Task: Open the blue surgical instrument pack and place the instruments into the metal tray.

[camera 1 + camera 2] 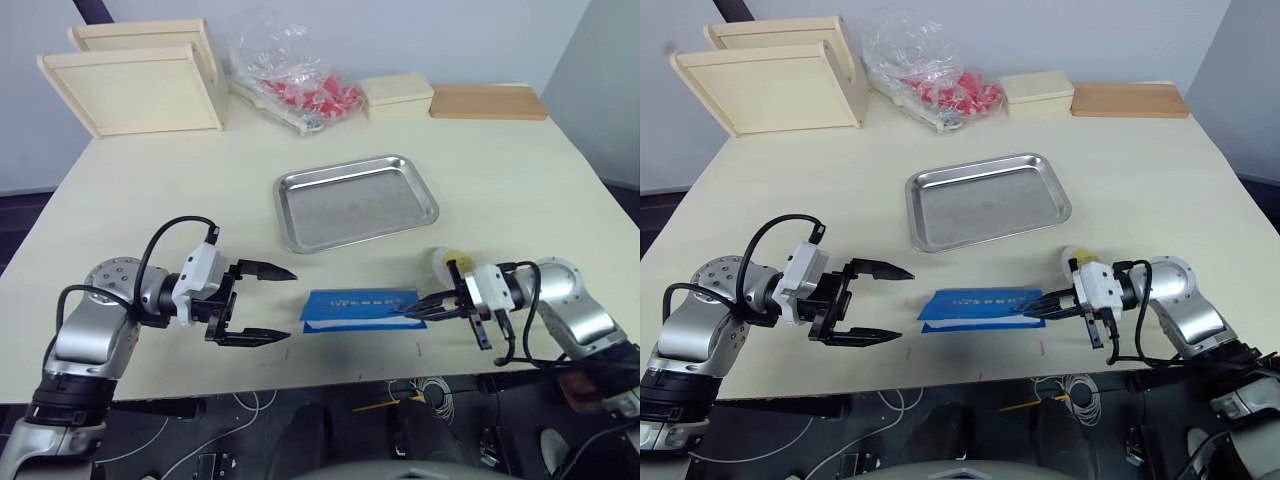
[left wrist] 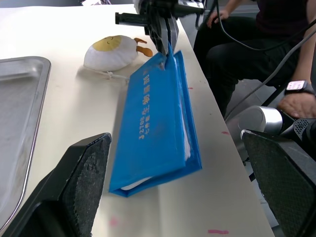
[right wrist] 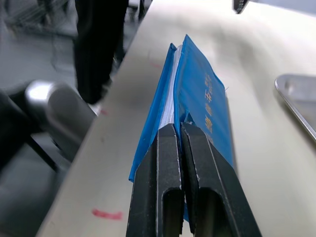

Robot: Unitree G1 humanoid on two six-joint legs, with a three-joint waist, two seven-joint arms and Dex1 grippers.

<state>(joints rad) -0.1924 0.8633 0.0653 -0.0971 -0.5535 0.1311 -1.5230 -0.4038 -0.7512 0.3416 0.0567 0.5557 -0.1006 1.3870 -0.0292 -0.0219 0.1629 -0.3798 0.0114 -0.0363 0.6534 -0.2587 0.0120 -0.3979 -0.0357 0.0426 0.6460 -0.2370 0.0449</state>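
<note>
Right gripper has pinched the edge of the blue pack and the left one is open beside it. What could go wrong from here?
1. The right gripper pinches only the top flap's edge of the blue pack, so the flap may slip free.
2. The pack lies near the table's front edge; a pull could drag it off.
3. Once the pack is open, lifting it may spill the contents short of the metal tray.

one blue pack [image 1: 358, 308], one metal tray [image 1: 356, 202], one wooden rack, two grippers [image 1: 262, 302]
</note>
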